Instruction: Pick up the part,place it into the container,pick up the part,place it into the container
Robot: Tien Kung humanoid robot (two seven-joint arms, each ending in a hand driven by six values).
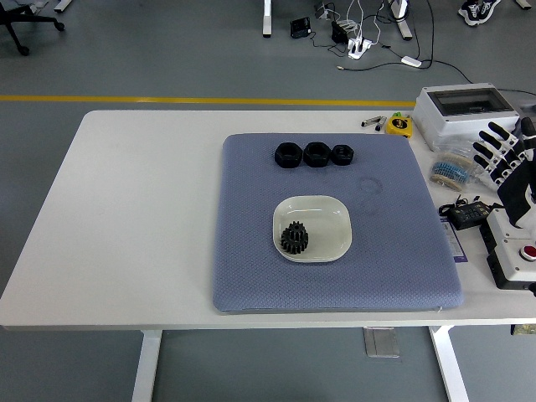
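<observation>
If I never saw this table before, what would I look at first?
Probably the big blue-grey mat in the middle of the white table, with a pale dish on it holding a black gear. Behind the dish, three black nuts sit in a row near the mat's far edge. At the right edge, the robot's right hand hangs with its fingers spread, holding nothing.

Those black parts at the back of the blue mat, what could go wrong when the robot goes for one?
The three black parts sit in a tight row, so the fingers might nudge a neighbour. The right hand, open at the table's right edge, must cross clutter there. A gear already lies in the dish, leaving less room.
</observation>
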